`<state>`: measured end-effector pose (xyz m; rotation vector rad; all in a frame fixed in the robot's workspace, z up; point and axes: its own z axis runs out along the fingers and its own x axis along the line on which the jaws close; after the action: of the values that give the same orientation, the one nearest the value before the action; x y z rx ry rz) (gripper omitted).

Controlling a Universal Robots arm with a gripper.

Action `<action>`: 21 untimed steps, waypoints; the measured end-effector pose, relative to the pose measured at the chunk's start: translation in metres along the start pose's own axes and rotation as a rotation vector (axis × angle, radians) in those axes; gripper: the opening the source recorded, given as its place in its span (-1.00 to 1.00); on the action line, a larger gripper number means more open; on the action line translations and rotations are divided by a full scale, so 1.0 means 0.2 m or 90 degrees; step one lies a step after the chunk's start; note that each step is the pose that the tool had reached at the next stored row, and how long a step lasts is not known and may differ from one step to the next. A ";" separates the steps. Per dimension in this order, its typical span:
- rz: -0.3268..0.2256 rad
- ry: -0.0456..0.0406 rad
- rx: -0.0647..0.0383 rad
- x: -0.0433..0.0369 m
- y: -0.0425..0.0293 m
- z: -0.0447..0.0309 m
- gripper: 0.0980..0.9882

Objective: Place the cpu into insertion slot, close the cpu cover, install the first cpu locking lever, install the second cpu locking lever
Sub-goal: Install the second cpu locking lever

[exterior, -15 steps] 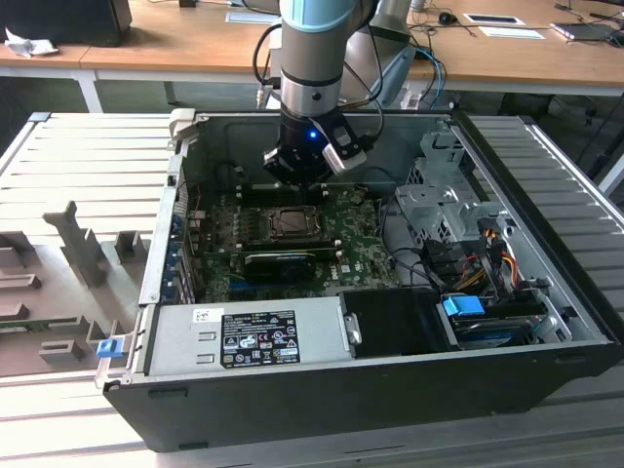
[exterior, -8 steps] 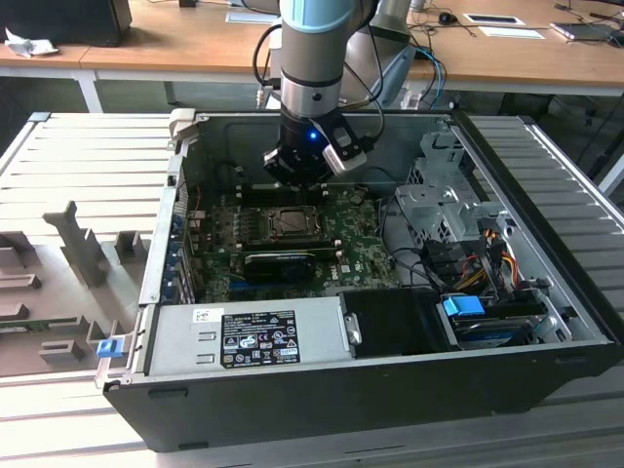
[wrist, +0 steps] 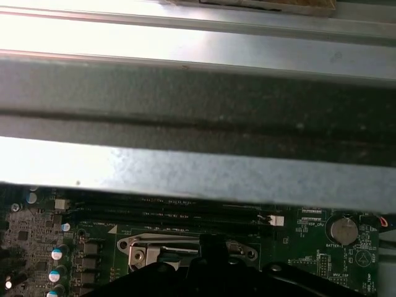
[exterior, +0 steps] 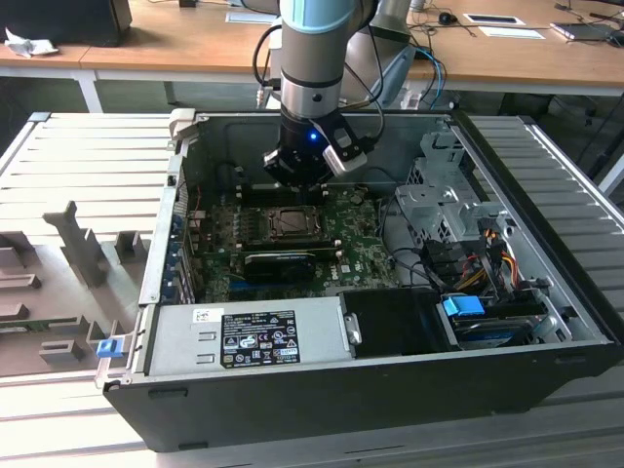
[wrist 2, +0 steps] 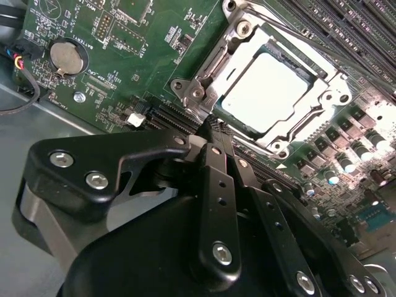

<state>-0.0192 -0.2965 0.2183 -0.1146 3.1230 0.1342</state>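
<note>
The cpu [wrist 2: 266,93], a pale square chip, lies flat in the insertion slot [exterior: 290,222] on the green motherboard [wrist 2: 124,37]. The cpu cover [wrist 2: 331,102], a silvery metal frame, lies down around the chip, which shows through its opening. My gripper [wrist 2: 215,127] has its black fingers drawn together, shut, with nothing seen between them. Its tip hovers right at the socket's edge, beside a shiny hinge and lever bar [wrist 2: 201,77]. In the exterior view the gripper [exterior: 295,180] hangs just behind the socket. The first wrist view shows the socket's metal rim [wrist: 145,250].
The open computer case wall [wrist: 198,105] stands close behind the gripper. Memory slots [wrist 2: 346,25] run along two opposite sides of the socket, and a coin battery [wrist 2: 67,55] sits nearby. A black expansion card [exterior: 281,261], power supply [exterior: 244,336], drive cage [exterior: 439,195] and cables [exterior: 487,253] crowd the case.
</note>
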 end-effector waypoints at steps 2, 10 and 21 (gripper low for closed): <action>0.000 0.0001 0.000 0.000 -0.003 0.000 -0.98; 0.000 0.0000 0.000 0.001 -0.016 -0.001 -0.98; 0.000 0.0001 0.000 0.002 -0.021 -0.016 -0.98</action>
<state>-0.0192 -0.3010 0.2211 -0.1144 3.1232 0.1334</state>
